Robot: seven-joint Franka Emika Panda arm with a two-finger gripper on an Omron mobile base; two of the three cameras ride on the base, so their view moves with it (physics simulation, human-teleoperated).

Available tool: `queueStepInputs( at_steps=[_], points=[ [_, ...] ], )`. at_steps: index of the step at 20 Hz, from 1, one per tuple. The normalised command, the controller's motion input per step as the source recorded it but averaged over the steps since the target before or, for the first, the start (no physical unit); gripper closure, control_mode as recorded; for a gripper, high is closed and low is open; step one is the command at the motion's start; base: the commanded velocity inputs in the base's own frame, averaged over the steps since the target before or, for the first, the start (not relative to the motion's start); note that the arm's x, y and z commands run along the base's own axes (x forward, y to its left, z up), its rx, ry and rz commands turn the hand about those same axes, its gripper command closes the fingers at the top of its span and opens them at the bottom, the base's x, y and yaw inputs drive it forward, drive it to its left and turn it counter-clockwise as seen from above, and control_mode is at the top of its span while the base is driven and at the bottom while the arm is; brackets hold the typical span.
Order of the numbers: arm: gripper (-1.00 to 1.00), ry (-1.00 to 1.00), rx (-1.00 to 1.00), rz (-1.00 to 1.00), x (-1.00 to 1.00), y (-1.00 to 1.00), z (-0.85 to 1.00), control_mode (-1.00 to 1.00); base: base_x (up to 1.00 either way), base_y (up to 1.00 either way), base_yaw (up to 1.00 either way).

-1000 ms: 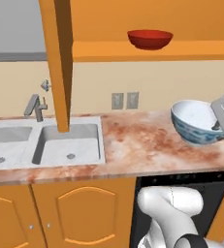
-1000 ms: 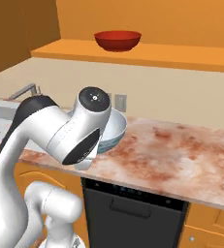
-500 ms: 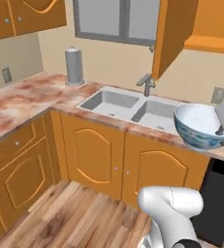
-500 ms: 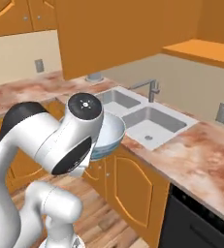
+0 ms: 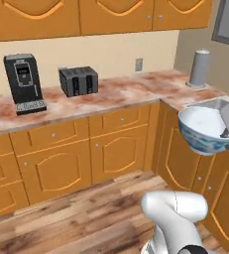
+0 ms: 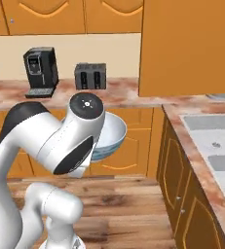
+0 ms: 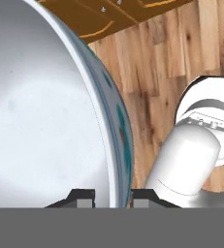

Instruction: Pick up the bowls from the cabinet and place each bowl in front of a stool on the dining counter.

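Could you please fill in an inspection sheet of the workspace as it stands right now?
Surface: marbled counter runs along the wall and turns the corner towards a steel sink.
Job's things: white bowl with blue patterning held upright above the wooden floor, apart from the counter.
Clutter: black coffee machine and dark toaster stand side by side on the counter; grey canister near the corner.
Grippers: gripper shut on the bowl's rim, one finger inside, one outside.
Cables: nothing seen.
Surroundings: orange base cabinets, wall cabinets above, wall outlet.

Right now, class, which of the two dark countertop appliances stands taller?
The coffee machine, left of the toaster in both base views; the toaster is low and wide.
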Motion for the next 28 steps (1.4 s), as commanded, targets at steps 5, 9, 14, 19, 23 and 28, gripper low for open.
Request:
queueStepInputs(
  at_steps=[5,9,14,19,23,28],
  points=[
    [1.00,0.00,0.00,0.00,0.00,0.00,0.00,1.00,-0.20,0.04,1.00],
    [1.00,0.00,0.00,0.00,0.00,0.00,0.00,1.00,-0.21,0.11,1.00],
    [1.00,0.00,0.00,0.00,0.00,0.00,0.00,1.00,-0.09,0.00,1.00],
    [1.00,0.00,0.00,0.00,0.00,0.00,0.00,1.00,0.00,0.00,1.00],
    [1.00,0.00,0.00,0.00,0.00,0.00,0.00,1.00,0.00,0.00,1.00],
    [1.00,0.00,0.00,0.00,0.00,0.00,0.00,1.00,0.02,0.05,0.98]
  ],
)
